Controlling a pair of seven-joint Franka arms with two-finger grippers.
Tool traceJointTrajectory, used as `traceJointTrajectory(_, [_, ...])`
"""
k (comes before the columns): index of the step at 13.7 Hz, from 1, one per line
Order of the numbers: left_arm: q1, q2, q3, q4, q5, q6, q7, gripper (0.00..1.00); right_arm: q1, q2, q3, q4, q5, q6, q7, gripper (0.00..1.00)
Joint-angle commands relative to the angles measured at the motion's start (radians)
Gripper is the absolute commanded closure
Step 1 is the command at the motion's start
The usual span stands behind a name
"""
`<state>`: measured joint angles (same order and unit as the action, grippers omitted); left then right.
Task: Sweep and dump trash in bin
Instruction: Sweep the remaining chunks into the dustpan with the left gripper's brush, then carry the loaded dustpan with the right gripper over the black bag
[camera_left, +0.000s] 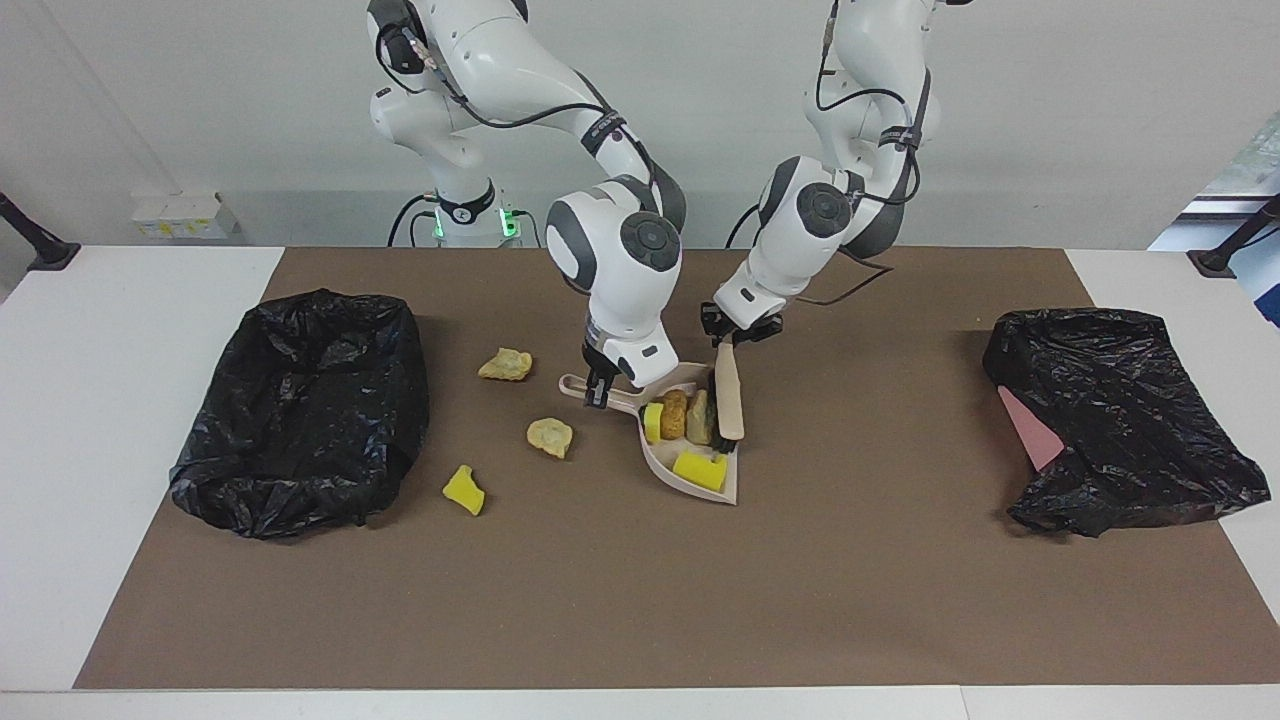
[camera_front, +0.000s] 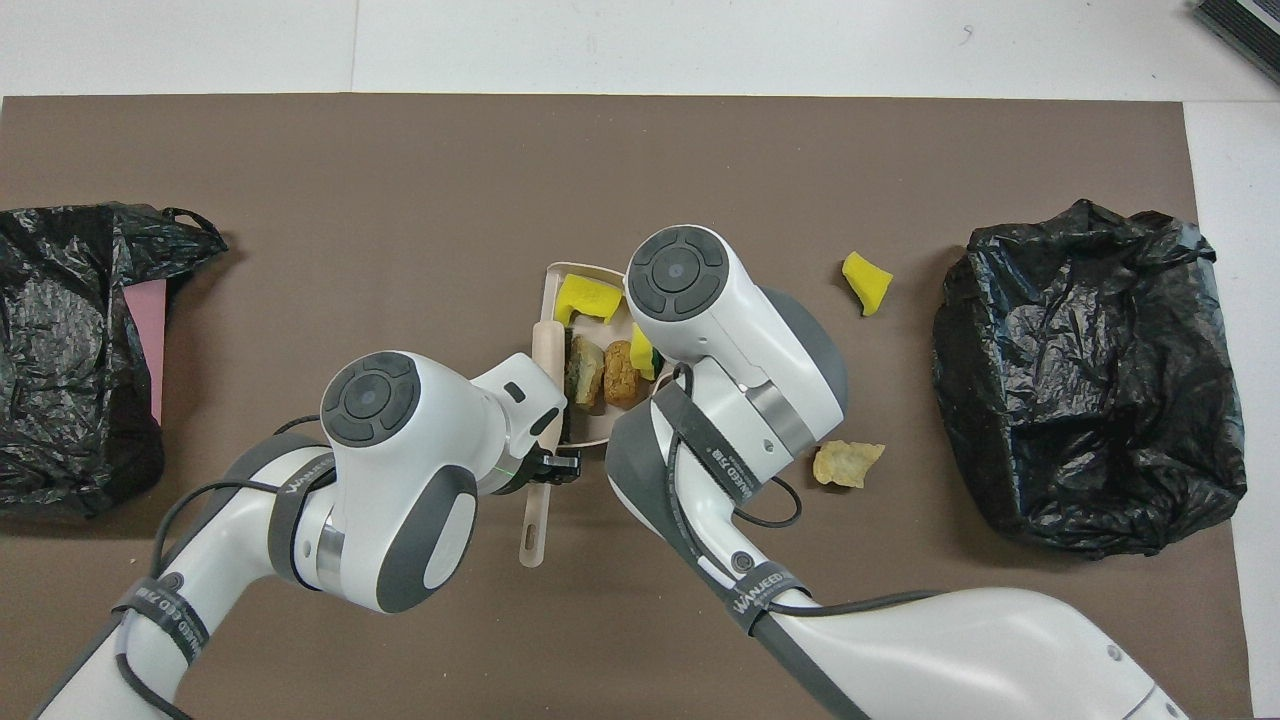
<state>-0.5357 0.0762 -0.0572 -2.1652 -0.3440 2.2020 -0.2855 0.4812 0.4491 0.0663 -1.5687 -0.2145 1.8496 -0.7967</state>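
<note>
The beige dustpan (camera_left: 704, 491) lies on the brown mat mid-table and holds several trash chunks, yellow (camera_left: 699, 470) and tan-brown (camera_left: 674, 413). My right gripper (camera_left: 599, 389) is shut on the dustpan's handle (camera_left: 574, 384). My left gripper (camera_left: 737, 336) is shut on the beige brush (camera_left: 728, 392), whose head rests in the pan against the chunks. Three chunks lie loose on the mat toward the right arm's end: two tan lumps (camera_left: 505, 364) (camera_left: 550, 437) and a yellow bit (camera_left: 464, 489). In the overhead view the pan (camera_front: 560, 276), the brush (camera_front: 533, 530) and the left gripper (camera_front: 548, 466) show; the right gripper is hidden under its arm.
A bin lined with a black bag (camera_left: 300, 410) (camera_front: 1090, 380) stands at the right arm's end of the mat. A second black bag with a pink thing in it (camera_left: 1120, 420) (camera_front: 70, 350) lies at the left arm's end.
</note>
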Motion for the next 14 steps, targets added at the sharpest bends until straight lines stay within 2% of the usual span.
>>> traceJointTrajectory(1, [-0.004, -0.009, 0.01, 0.016, -0.003, -0.065, -0.084, 1.0, -0.012, -0.012, 0.006, -0.014, -0.013, 0.025, -0.009, 1.0])
traceJointTrajectory(7, [-0.003, -0.065, 0.01, 0.016, 0.232, -0.18, -0.371, 1.0, -0.047, -0.038, 0.006, 0.006, 0.006, 0.028, -0.009, 1.0])
traceJointTrajectory(10, [-0.029, -0.084, 0.007, 0.007, 0.252, -0.209, -0.454, 1.0, -0.056, -0.044, 0.006, 0.018, 0.007, 0.028, -0.007, 1.0])
traceJointTrajectory(14, [-0.108, -0.131, 0.003, -0.056, 0.25, -0.189, -0.518, 1.0, -0.062, -0.052, 0.006, 0.019, 0.007, 0.028, -0.007, 1.0])
